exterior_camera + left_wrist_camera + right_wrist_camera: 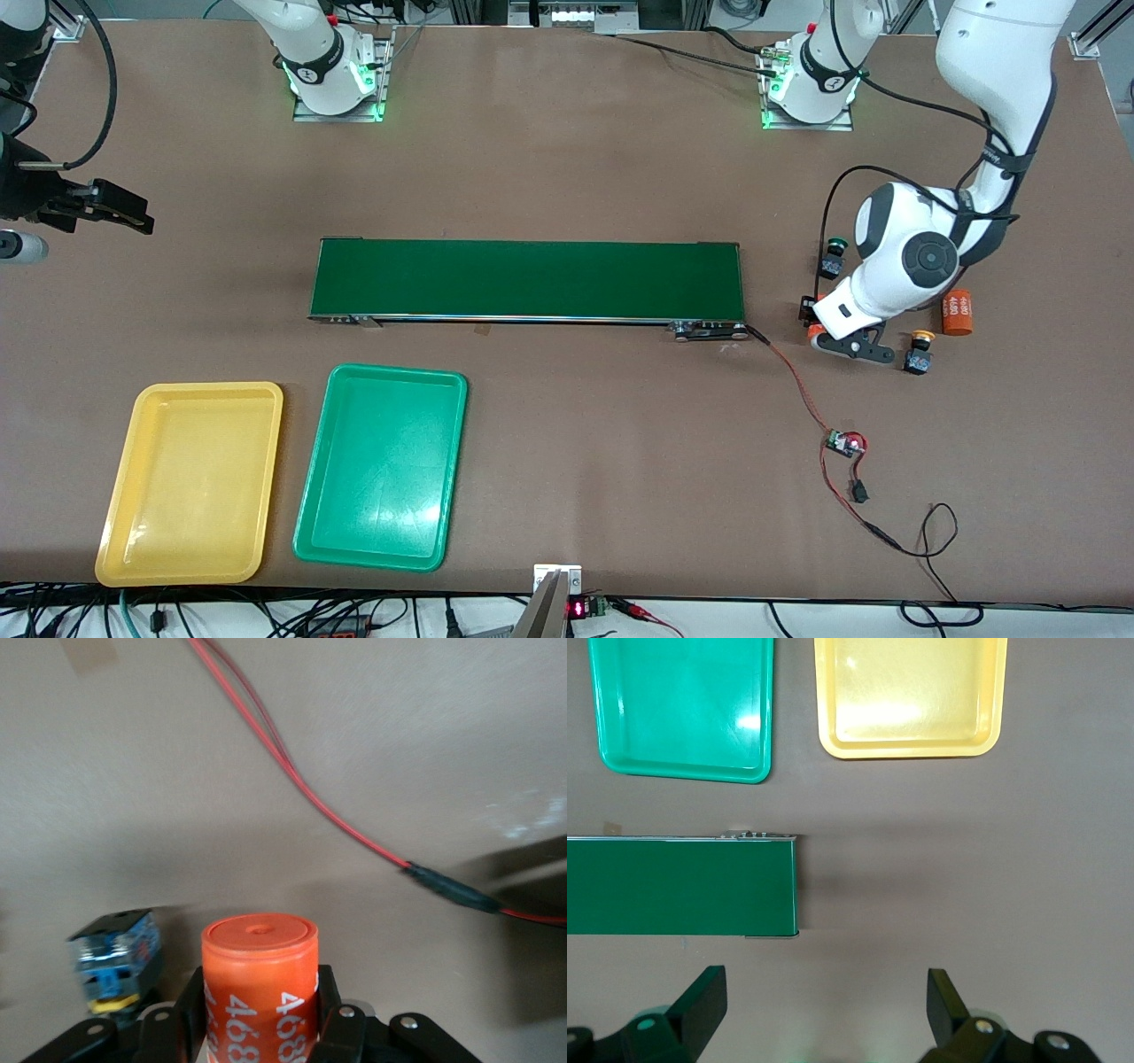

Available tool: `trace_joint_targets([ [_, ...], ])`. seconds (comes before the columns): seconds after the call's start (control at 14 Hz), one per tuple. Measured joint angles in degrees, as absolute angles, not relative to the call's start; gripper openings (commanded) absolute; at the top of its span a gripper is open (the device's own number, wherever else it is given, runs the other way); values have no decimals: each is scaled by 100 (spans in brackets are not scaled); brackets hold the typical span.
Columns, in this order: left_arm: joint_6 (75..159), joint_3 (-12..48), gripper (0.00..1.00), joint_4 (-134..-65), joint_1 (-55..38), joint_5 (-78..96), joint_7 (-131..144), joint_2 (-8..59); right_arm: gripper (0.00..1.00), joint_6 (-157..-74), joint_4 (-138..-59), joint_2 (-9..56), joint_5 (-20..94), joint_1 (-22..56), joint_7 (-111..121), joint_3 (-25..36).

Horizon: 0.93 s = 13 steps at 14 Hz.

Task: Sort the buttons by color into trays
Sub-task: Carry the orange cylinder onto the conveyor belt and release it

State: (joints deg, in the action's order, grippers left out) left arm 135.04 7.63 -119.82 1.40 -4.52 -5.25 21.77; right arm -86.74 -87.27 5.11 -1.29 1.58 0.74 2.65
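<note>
Left wrist view: left pincer [262,1028] grips orange cylinder [260,979].

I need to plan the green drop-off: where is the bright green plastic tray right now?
In the front view the bright green rectangular plastic tray lies toward the right arm's end of the table, beside the yellow plastic tray and nearer to the camera than the long dark green conveyor belt.

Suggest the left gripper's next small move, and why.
Probably keep hold and carry the cylinder to the dark green conveyor belt: the left gripper is closed on an orange plastic cylinder with white print, not a button. The right gripper waits open over its end of the brown table.
</note>
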Motion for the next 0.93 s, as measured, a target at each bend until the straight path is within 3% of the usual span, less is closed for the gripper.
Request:
trace_joint_targets([
  [0.28,11435,1071,22,-10679,122,-452,-1143,2048,100,-8675,-8727,511,-129,157,74,277],
  [0.43,10837,1455,18,-10275,117,-452,-1625,2049,100,-8675,-8727,511,-129,158,74,282],
  [0.71,10707,2178,17,-10203,37,-452,-3212,2154,100,-8676,-8727,511,-129,156,74,289],
  [0.93,11231,2308,17,-10228,26,-452,-5019,2580,100,-8676,-8727,511,-129,142,74,305],
])
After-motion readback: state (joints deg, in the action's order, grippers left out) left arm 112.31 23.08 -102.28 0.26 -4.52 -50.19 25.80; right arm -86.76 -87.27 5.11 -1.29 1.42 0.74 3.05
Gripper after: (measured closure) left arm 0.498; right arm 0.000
